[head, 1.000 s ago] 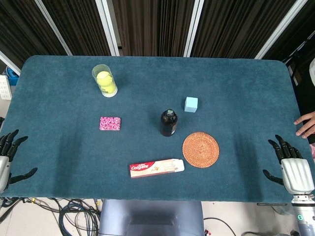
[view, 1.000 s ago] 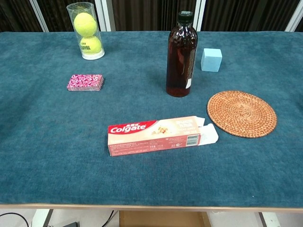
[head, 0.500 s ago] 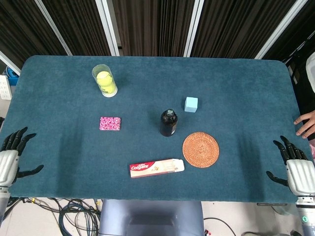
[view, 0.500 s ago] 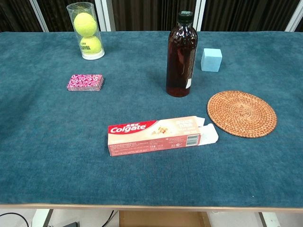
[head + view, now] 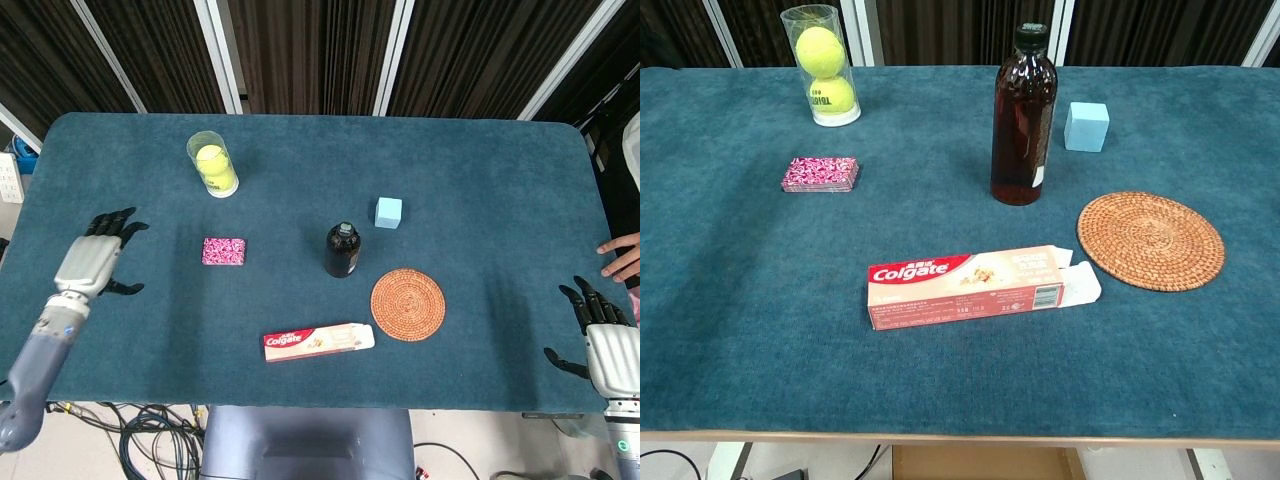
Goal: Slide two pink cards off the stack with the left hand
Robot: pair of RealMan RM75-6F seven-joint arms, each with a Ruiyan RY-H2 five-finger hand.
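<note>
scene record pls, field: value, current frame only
card stack: pink, squared up on the cloth, untouched
left hand: over the table left of the stack, fingers spread, holds nothing
right hand: at the table's right edge, fingers apart, holds nothing
ball tube: upright, behind the stack
bottle: dark, upright, capped, mid-table
cube: light blue, behind and right of the bottle
coaster: round, woven, right of the bottle
toothpaste box: lying flat, right flap open
task: under way
</note>
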